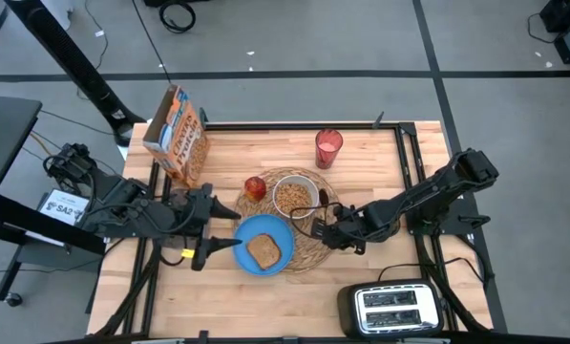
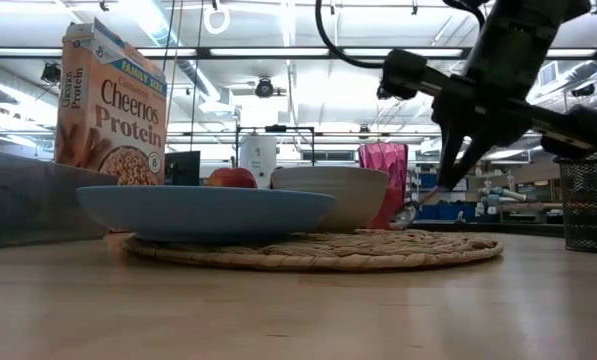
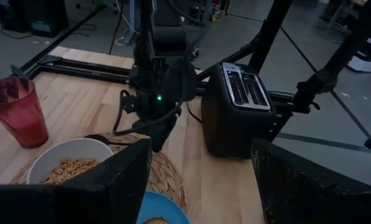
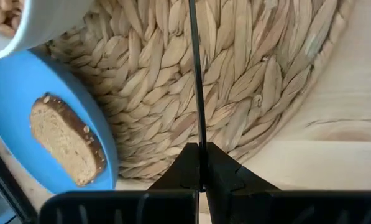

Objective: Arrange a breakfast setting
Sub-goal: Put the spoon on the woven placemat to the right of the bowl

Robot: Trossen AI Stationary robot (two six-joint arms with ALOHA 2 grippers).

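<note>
Woven straw placemat (image 4: 235,81) lies directly under the right claw (image 4: 201,180), whose fingers are pinched tight on the thin spoon (image 4: 196,93) handle. Beyond its tips sit the white bowl (image 4: 23,25) of cereal and the blue plate (image 4: 23,118) carrying toast (image 4: 67,146). Just beside that plate, the left claw (image 1: 218,229) hovers spread wide and empty over the surface (image 1: 265,306).

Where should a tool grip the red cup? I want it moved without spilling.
Grip the translucent red cup around its side wall, coming in level from the side. It stands upright and alone on the table, behind the straw placemat, so its sides are free.
</note>
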